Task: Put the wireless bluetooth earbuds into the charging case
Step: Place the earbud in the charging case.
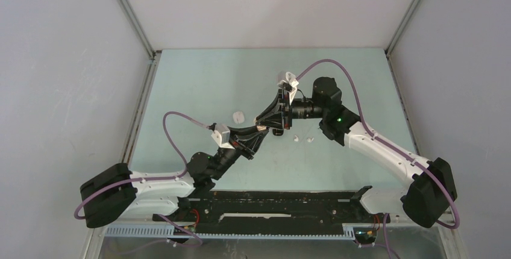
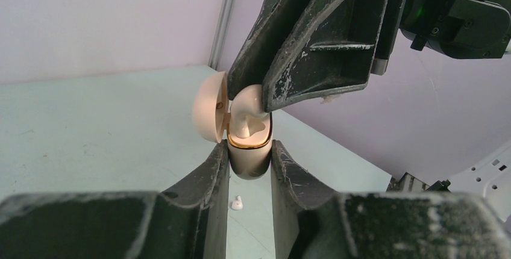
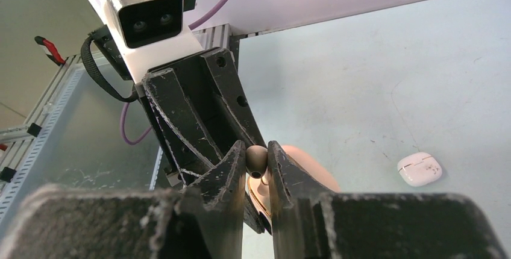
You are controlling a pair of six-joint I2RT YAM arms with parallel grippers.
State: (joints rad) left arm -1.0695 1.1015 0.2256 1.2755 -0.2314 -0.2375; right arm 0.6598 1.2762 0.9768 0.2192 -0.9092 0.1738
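My left gripper (image 2: 249,152) is shut on the body of a beige charging case (image 2: 248,161) with a gold rim, holding it above the table. Its lid (image 2: 208,114) stands open to the left. From above, my right gripper (image 3: 257,158) is shut on a beige earbud (image 3: 256,159), and the earbud's (image 2: 246,117) lower end reaches into the case's mouth. In the top view both grippers meet at mid-table (image 1: 264,127). Two whitish earbuds (image 1: 296,138) (image 1: 310,140) lie on the table to the right; one loose earbud (image 2: 237,203) shows between my left fingers.
A white closed case (image 1: 239,116) lies on the green table left of the grippers, also visible in the right wrist view as the white case (image 3: 420,168). Grey walls enclose the table on three sides, and a black rail (image 1: 271,202) runs along the near edge.
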